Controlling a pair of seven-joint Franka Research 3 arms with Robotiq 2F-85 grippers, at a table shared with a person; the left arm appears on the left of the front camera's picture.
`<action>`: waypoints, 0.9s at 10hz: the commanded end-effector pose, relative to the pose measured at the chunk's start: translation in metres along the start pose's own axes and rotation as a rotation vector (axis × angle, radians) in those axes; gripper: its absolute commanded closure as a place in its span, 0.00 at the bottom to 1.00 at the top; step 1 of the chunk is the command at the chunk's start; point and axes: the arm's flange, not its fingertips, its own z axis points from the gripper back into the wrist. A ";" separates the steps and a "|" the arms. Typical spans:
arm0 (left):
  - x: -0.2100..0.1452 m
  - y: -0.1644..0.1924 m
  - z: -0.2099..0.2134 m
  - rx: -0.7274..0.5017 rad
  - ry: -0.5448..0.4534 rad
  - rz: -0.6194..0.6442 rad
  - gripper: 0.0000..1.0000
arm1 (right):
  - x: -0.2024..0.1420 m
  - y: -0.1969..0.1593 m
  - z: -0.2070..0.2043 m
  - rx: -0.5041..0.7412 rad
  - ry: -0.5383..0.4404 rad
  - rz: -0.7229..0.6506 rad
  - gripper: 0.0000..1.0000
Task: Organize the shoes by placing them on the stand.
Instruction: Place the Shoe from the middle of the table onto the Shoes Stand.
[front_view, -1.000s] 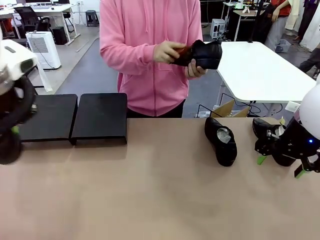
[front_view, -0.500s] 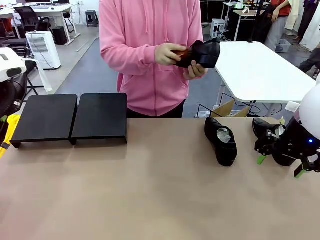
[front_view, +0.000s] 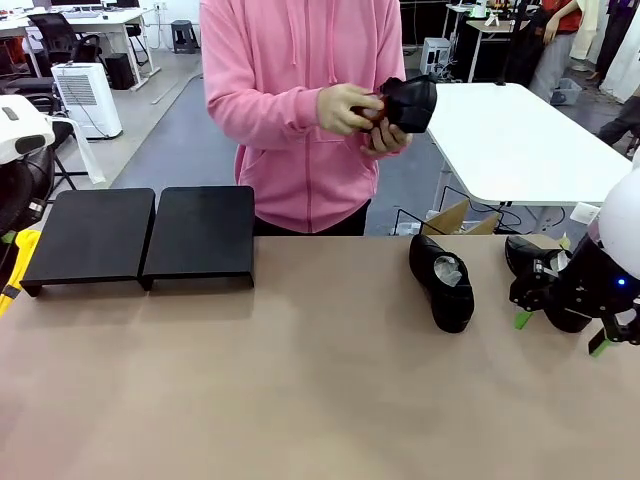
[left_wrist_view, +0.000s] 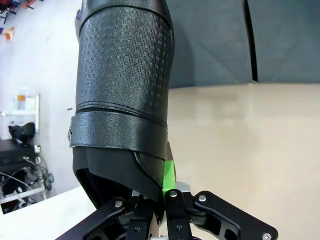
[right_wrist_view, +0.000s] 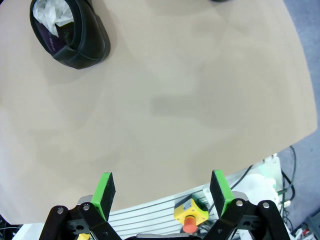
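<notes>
We saw a person (front_view: 300, 100) in a pink hoodie across the table (front_view: 300, 400), holding one shoe (front_view: 408, 103) at chest height in both hands (front_view: 345, 108). The stand (front_view: 150, 235), two black units side by side, sat at the far left. A second shoe (front_view: 441, 281) lay right of the middle. A third shoe (front_view: 524, 254) (partly hidden) lay just behind the right gripper (front_view: 561, 333), whose jaws were spread. The left gripper (left_wrist_view: 165, 182) had its jaws closed on the edge of a black textured shoe (left_wrist_view: 122, 75).
</notes>
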 end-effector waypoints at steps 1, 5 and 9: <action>0.014 -0.006 -0.011 0.007 0.009 -0.019 1.00 | 0.001 0.001 -0.001 0.003 -0.006 0.010 0.00; 0.089 -0.003 -0.072 -0.025 -0.099 -0.067 1.00 | 0.001 0.001 -0.001 0.003 -0.006 0.010 0.00; 0.107 0.008 -0.116 0.001 -0.135 -0.107 1.00 | 0.001 0.001 -0.001 0.003 -0.006 0.010 0.00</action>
